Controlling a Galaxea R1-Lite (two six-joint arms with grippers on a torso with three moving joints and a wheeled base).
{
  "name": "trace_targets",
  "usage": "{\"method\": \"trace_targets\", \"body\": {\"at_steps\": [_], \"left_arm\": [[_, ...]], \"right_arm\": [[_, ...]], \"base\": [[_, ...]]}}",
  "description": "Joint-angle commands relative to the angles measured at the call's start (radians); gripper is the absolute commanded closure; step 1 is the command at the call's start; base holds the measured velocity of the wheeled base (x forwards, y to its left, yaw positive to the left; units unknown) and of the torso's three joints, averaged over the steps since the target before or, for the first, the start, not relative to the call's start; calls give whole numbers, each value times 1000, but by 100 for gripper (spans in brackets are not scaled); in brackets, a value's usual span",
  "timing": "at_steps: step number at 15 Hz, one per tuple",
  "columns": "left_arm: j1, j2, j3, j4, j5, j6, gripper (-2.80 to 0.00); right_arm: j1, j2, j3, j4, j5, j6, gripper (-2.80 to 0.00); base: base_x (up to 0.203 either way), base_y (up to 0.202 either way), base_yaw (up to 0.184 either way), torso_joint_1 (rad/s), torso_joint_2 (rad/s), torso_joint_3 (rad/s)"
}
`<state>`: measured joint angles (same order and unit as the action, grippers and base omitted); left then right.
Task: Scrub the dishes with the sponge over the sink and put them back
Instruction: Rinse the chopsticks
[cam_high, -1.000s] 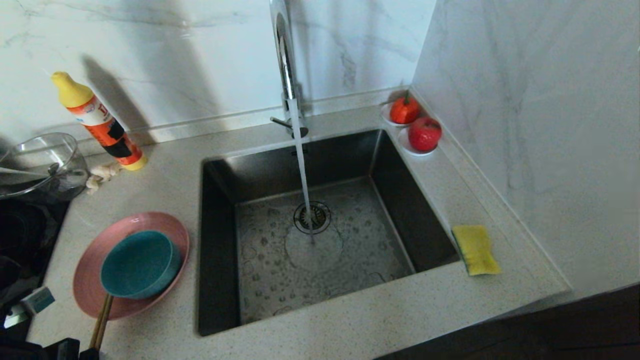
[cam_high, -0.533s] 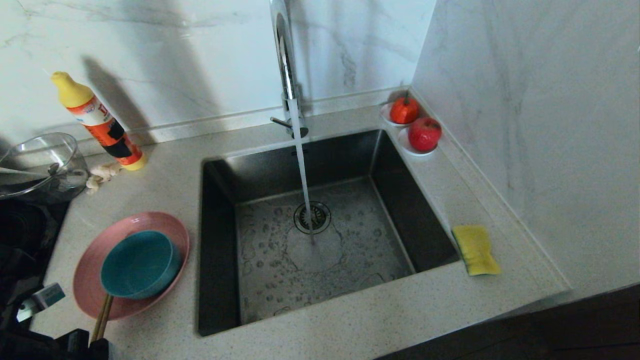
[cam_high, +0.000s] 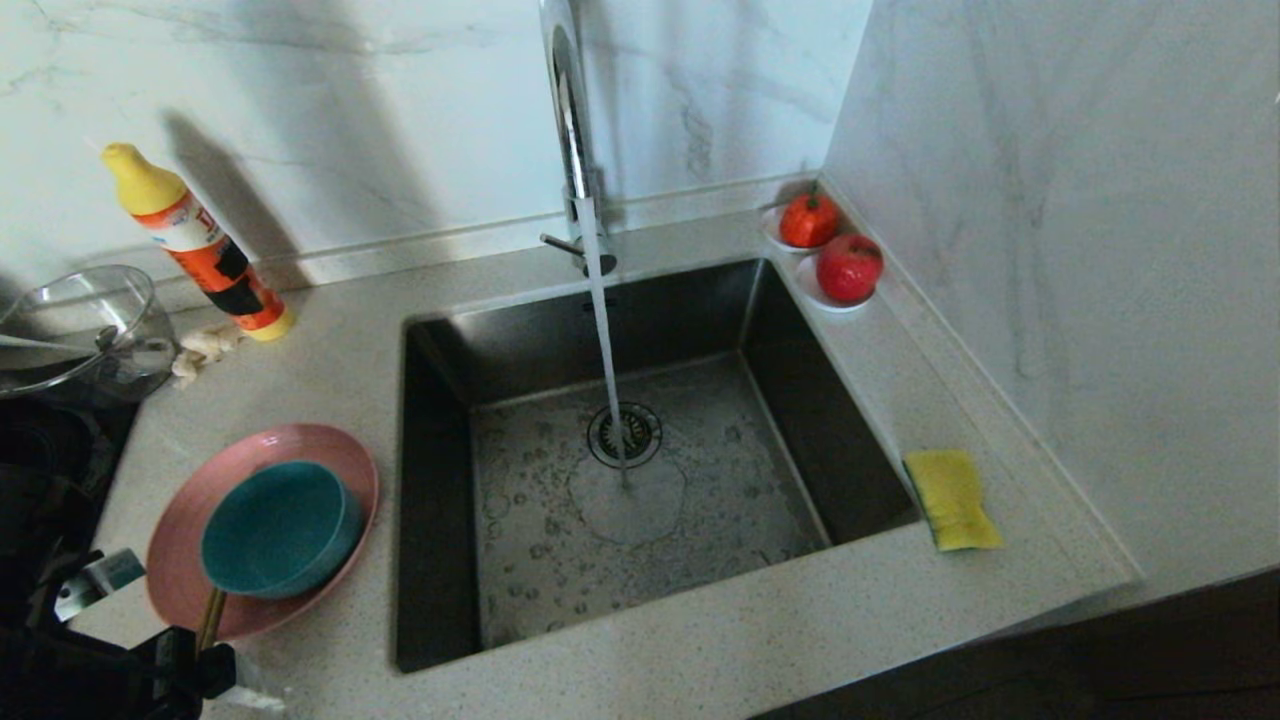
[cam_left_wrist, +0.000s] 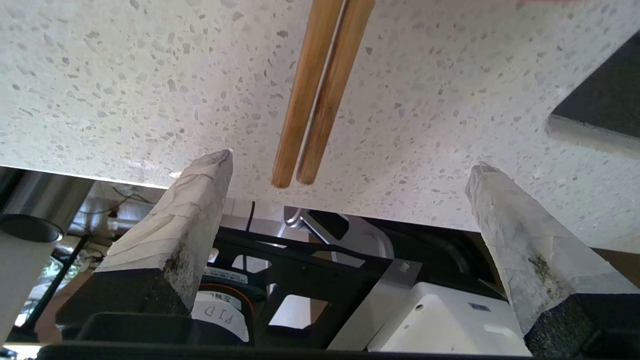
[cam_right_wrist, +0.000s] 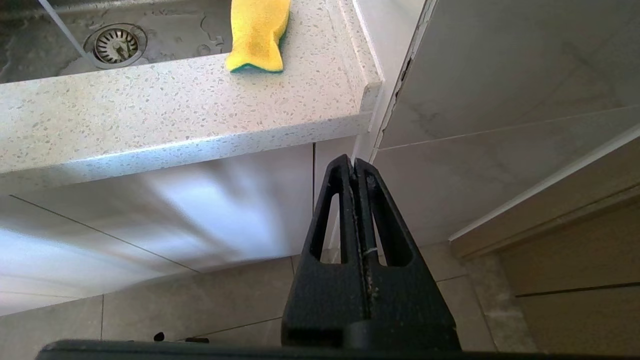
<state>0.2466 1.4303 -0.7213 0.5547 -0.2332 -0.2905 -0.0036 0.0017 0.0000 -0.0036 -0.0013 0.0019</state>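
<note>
So we are right at the start of the job, as far as we can see. Our left gripper (cam_left_wrist: 350, 160) is low at the front edge of the counter (cam_high: 700, 640), with its two pale fingers (cam_left_wrist: 200, 200) spread wide apart and nothing between them yet. The ends of the chopsticks (cam_left_wrist: 320, 90) lie side by side on the counter, a bit nearer one finger than the other, and the fingers are not touching them. From the head view, the chopsticks (cam_high: 210, 620) poke out from under the blue bowl (cam_high: 280, 528), which sits on the pink plate (cam_high: 190, 560), just to the left of the sink (cam_high: 440, 400). Water runs from the tap (cam_high: 570, 120) into the sink, which has no dishes in it. The yellow sponge (cam_high: 950, 498) lies on the counter on the other side of the sink, well away from the dishes. Our right gripper (cam_right_wrist: 356, 170) hangs down in front of the cupboard below the counter, with its fingers pressed shut on nothing. We think nothing has been scrubbed yet. Picking up the chopsticks, getting the sponge, washing all three dishes and putting them back are all left to do.
</note>
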Motion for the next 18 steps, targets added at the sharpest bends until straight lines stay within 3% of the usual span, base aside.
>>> {"method": "trace_targets", "body": {"at_steps": [1, 18], "left_arm": [[0, 22, -17, 2, -2, -5, -280], [0, 79, -74, -61, -2, -56, -280]], "right_arm": [[1, 1, 0, -1, 0, 0, 0], [-1, 1, 0, 0, 0, 0, 0]], "base": [[0, 0, 0, 0, 0, 0], [0, 0, 0, 0, 0, 0]]}}
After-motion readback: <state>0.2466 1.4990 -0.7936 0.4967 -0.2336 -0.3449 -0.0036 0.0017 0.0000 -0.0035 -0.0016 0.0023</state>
